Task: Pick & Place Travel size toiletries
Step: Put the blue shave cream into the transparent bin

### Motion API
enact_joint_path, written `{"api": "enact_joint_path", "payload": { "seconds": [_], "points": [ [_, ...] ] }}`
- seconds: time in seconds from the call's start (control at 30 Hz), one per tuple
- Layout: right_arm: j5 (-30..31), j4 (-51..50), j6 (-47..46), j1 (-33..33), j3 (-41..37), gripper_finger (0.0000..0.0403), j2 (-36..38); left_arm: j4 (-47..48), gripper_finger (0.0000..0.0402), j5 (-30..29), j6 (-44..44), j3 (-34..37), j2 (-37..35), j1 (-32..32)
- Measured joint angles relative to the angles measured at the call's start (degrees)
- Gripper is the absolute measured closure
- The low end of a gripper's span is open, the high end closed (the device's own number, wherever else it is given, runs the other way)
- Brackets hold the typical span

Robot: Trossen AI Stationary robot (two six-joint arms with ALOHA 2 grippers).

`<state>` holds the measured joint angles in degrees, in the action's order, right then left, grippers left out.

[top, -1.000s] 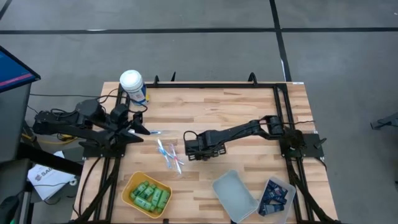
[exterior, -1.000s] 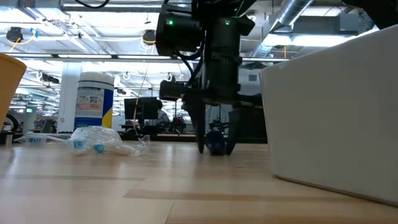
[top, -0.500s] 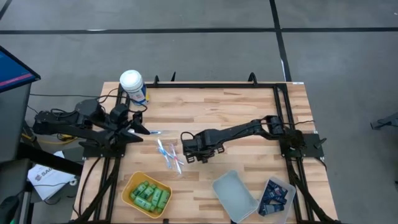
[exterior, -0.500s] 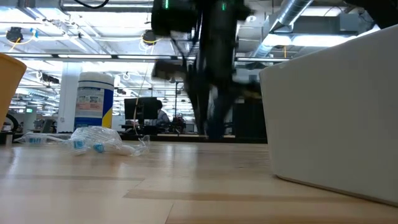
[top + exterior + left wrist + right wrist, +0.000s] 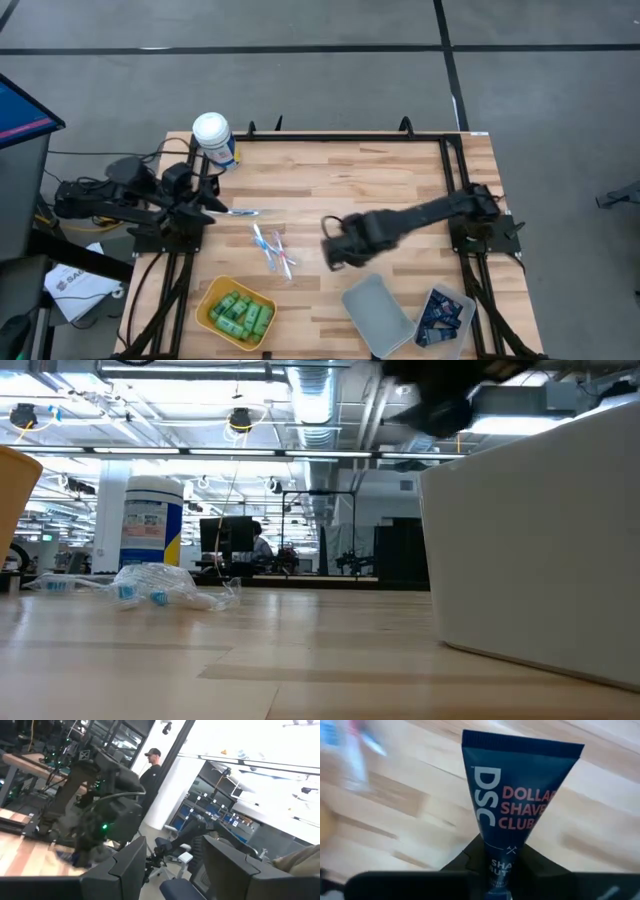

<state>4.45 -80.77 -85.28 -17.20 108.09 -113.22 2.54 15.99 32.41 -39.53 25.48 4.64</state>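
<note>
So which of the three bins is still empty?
The grey bin, between the yellow bin of green bottles and the bin of navy tubes; nothing lies in it.

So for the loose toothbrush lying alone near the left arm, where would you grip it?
Probably mid-handle, from straight above: the toothbrush lies flat on the table, apart from the others. Fingers should close across its thin shaft, so set them crosswise to its length.

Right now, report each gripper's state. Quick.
Left gripper: parked at the table's left edge, part open and empty.
Right gripper: shut on a navy tube, above the table near the white bin.
</note>
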Motion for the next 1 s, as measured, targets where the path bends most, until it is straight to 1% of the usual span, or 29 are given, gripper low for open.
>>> {"api": "enact_joint_path", "payload": {
  "seconds": [0.1,0.23,0.37,0.47,0.53,0.57,0.63,0.87,1.0],
  "points": [
    [0.37,-9.22,-9.23,-5.24,0.00,0.0364,2.43,-0.02,0.0216,0.00,0.02,0.00,-0.54,0.00],
    [0.01,-8.97,-22.52,-13.43,-3.08,0.0377,5.63,-0.06,0.0216,0.00,0.02,0.00,-0.61,0.00],
    [-4.42,-9.17,-38.62,-22.07,-6.92,0.0373,6.85,-0.06,0.0216,0.00,0.02,0.00,-0.58,0.00],
    [-10.52,-8.88,-49.96,-28.56,-9.23,0.0362,6.79,-0.06,0.0216,0.00,0.02,0.00,-0.48,0.00],
    [-18.00,-9.20,-51.48,-31.73,-10.04,0.0359,6.21,-0.06,0.0216,0.00,0.02,0.00,-0.49,0.00],
    [-20.29,-9.10,-52.08,-33.10,-10.65,0.0359,6.01,-0.06,0.0216,-0.02,0.02,0.00,-0.49,0.00],
    [-21.37,-8.60,-52.19,-34.91,-12.42,0.0361,6.13,-0.14,0.0216,0.00,-0.02,0.00,-0.26,0.00],
    [-22.65,-6.36,-51.24,-37.12,-18.35,0.0361,6.10,-0.12,0.0216,-0.02,0.02,0.00,1.03,0.00],
    [-22.86,-0.44,-49.91,-38.01,-22.76,0.0353,6.10,-0.06,0.0216,-0.04,0.02,0.00,1.84,0.00]
  ]
}}
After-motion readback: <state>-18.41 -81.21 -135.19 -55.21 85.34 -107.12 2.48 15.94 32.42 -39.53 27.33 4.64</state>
